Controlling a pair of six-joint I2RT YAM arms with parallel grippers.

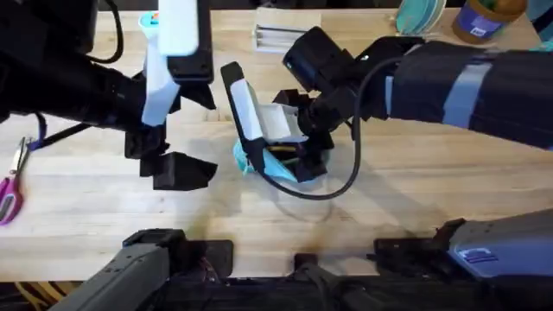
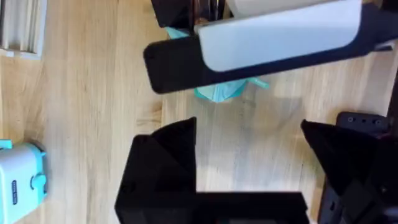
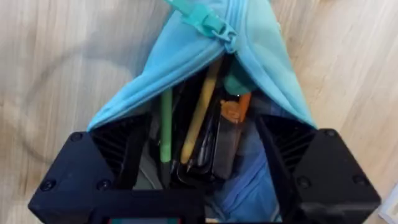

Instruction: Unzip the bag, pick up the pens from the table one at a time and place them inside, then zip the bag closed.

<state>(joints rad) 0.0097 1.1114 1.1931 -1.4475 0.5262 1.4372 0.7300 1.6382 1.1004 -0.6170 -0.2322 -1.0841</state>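
Place: robot lab bench
Surface: light wooden plank tabletop (image 1: 406, 190), visible grain
Rig: black arm bases, looped black cable (image 1: 350, 164)
Clutter: pink-handled scissors (image 1: 10, 186), turquoise toaster-like toy (image 2: 22, 180)

The table (image 1: 415, 186) is evenly and brightly lit from above, and soft shadows are cast beside the arms. A white arm cover (image 2: 280, 31) is blurred close to the left wrist camera. The bag (image 3: 186, 56) is rendered sharply.

Pens (image 3: 198, 118) inside bag (image 3: 180, 50) at table (image 1: 389, 199) centre, btwn right gripper (image 3: 205, 168) fingers; left gripper (image 1: 173, 160) just left.
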